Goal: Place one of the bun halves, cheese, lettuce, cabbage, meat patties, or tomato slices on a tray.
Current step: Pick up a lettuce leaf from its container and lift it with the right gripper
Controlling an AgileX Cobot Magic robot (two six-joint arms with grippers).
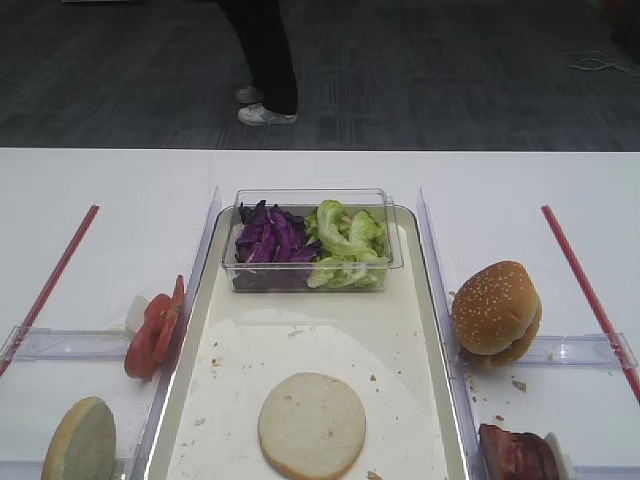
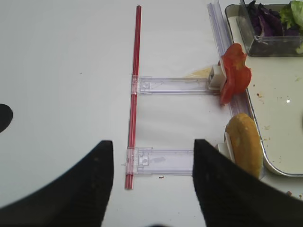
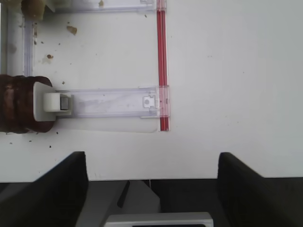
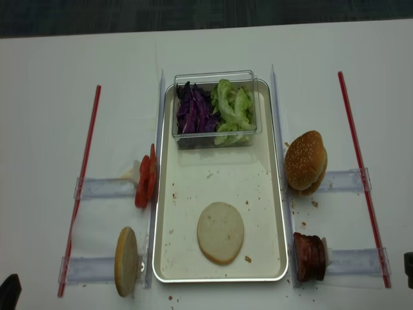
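Table (image 1: 120,190) white, red strips (image 4: 84,174) at sides; dark carpet (image 1: 450,70) behind. Both tools released, holding nothing.

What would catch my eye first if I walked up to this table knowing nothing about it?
Probably the cream tray in the middle, with a pale bun half lying cut face up near its front and a clear tub of purple cabbage and green lettuce at its back. Beside it, upright in clear racks, stand tomato slices on the left and a sesame bun and meat patties on the right.
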